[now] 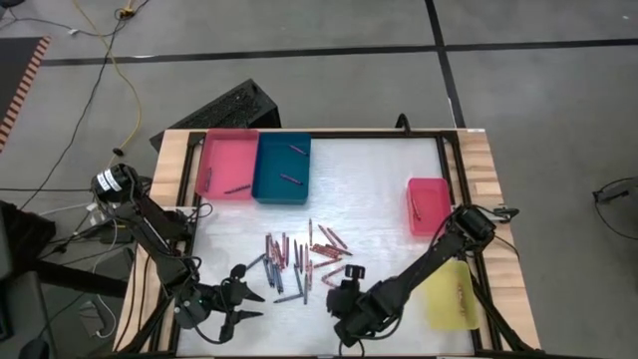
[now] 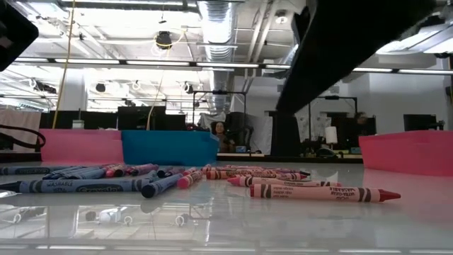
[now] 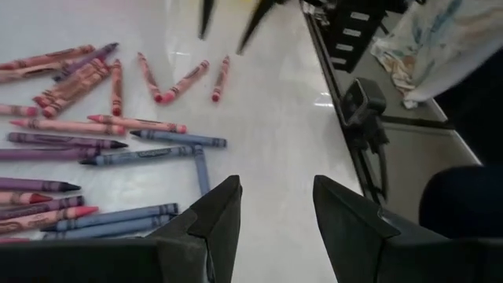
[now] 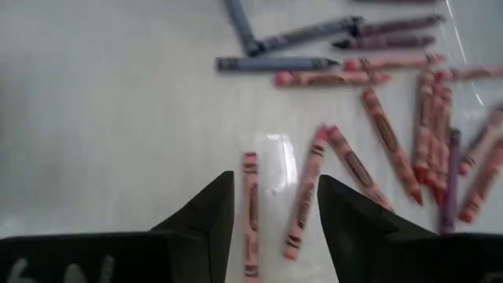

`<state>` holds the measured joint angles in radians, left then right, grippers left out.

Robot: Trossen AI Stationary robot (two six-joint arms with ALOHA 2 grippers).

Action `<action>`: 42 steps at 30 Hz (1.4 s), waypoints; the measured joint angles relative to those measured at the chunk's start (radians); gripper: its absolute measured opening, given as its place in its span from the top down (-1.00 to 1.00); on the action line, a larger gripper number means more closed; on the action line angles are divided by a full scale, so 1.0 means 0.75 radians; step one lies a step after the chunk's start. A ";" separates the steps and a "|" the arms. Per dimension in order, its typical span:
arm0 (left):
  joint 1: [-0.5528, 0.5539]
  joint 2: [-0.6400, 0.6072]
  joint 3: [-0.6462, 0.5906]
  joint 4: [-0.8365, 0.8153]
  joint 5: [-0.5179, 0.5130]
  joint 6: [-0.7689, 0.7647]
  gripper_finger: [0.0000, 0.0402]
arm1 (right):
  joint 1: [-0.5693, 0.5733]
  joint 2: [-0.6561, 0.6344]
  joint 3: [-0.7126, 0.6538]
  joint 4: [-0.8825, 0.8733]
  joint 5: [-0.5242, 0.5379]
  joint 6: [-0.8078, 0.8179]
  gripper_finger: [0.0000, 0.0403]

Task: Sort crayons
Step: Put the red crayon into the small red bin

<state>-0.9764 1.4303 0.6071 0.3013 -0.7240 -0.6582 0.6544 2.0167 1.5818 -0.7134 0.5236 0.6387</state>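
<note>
Right claw: the right claw (image 1: 348,284) hangs over the bench near its front edge, at about 4 to 5 o'clock from the crayon pile; its two dark fingers (image 4: 206,216) stand spread and pinch nothing. Two red crayons lie on the surface in the gap, one near each finger; contact cannot be told.
Left claw: the left claw (image 1: 251,294) waits at the front left, about 8 o'clock from the pile, fingers (image 3: 216,216) spread, nothing between them, bare surface below.
Crayons: the crayons (image 1: 299,257) are thin short paper-wrapped sticks, red, pink, grey-blue and purple, lying flat and loosely scattered at the middle front of the bench (image 1: 379,175). From the low view a red one (image 2: 324,193) lies nearest, apart from the rest.
Open room: bare white surface spans the middle and back of the bench, between the pile and the far trays.
Edges: a yellow tray (image 1: 451,294) sits at the front right edge, a small pink tray (image 1: 429,204) at 2 o'clock from the pile.
Far trays: a pink tray (image 1: 227,165) and a blue tray (image 1: 281,168) stand touching at the back left, about 11 o'clock, each holding a few crayons.
</note>
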 joint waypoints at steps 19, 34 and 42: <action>-0.041 0.001 -0.001 -0.034 -0.203 -0.026 0.26 | 0.001 0.107 0.002 0.078 0.069 -0.119 0.17; -0.041 0.001 -0.002 -0.069 -0.238 -0.036 0.26 | 0.004 0.134 0.001 0.095 0.049 -0.103 0.18; -0.041 0.001 -0.002 -0.078 -0.231 -0.056 0.26 | 0.004 0.180 0.000 0.139 0.024 -0.083 0.18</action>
<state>-1.0069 1.4307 0.6060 0.2425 -0.8975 -0.7001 0.6575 2.1515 1.5818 -0.6089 0.5414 0.5764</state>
